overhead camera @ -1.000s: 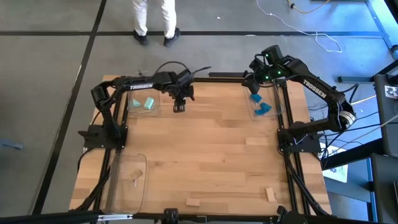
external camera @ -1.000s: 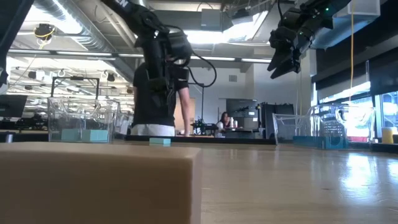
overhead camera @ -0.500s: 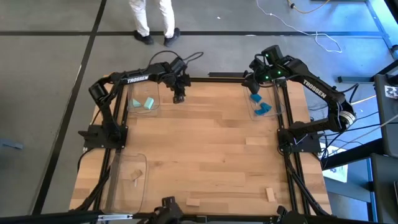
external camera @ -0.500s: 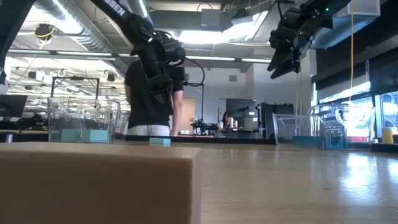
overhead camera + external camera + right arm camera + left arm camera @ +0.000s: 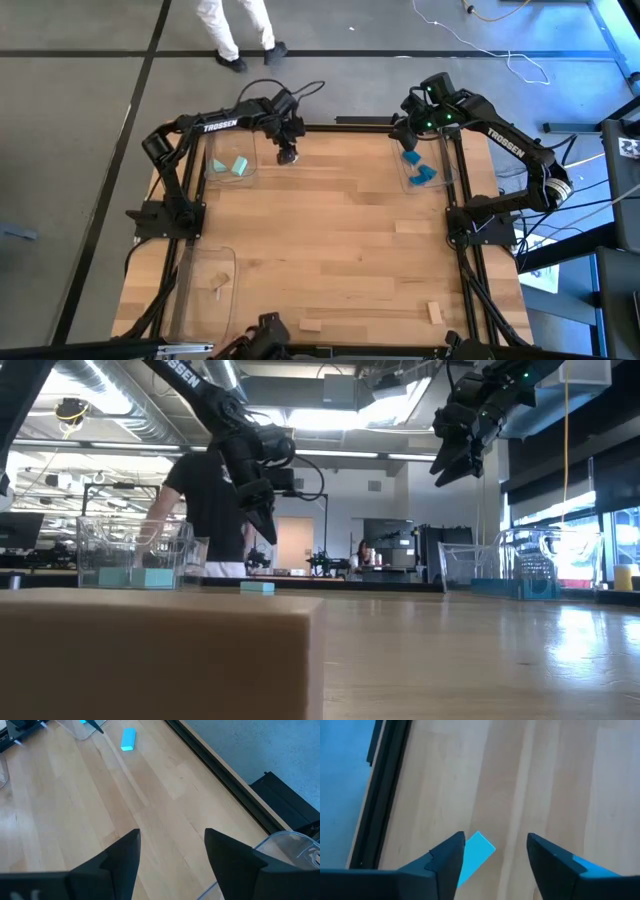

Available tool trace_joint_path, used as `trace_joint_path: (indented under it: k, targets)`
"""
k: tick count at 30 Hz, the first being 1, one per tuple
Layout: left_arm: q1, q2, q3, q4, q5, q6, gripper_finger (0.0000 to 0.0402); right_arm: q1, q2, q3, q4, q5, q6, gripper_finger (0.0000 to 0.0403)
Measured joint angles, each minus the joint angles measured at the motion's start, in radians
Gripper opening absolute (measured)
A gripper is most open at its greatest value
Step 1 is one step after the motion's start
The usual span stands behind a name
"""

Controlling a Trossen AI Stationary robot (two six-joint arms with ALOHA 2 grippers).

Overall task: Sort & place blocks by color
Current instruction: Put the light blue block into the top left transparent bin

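Left gripper [image 5: 287,155] hangs over the far edge of the table [image 5: 340,240], just beside the far-left clear tray [image 5: 214,173]. Its fingers [image 5: 447,857] are spread apart, holding nothing; a mint-teal block [image 5: 475,851] lies flat on the wood below, partly behind one finger. The same block shows in the right wrist view [image 5: 128,739].

Two mint-teal blocks [image 5: 232,166] sit in the far-left tray. Deep blue blocks [image 5: 420,172] sit in the far-right tray [image 5: 442,176]. Right gripper [image 5: 407,136] hangs above that tray, fingers parted, empty.

Pale wood blocks: one in the near-left tray [image 5: 216,292], two loose near the front edge [image 5: 310,325], [image 5: 434,313].

A person [image 5: 205,510] stands beyond the table.
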Motion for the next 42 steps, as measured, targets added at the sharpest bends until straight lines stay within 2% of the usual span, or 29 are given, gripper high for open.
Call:
trace_joint_path:
  k: [5, 9, 21, 30, 42]
  targets:
    - [-0.006, 0.032, 0.002, -0.016, -0.010, 0.141, 0.0245, 0.000, 0.000, 0.000, 0.000, 0.000, 0.000, 0.0221]
    - [-0.018, 0.074, 0.002, -0.016, -0.078, 0.192, 0.0259, 0.000, 0.000, 0.000, 0.000, 0.000, 0.000, 0.0221]
    - [-0.040, 0.175, 0.002, -0.017, -0.183, 0.247, 0.0261, 0.000, 0.000, 0.000, 0.000, 0.000, 0.000, 0.0221]
    - [-0.039, 0.218, 0.005, -0.019, -0.188, 0.326, 0.0261, 0.000, 0.000, 0.000, 0.000, 0.000, 0.000, 0.0221]
    - [-0.038, 0.220, 0.003, -0.020, -0.206, 0.262, 0.0261, 0.000, 0.000, 0.000, 0.001, 0.000, 0.000, 0.0221]
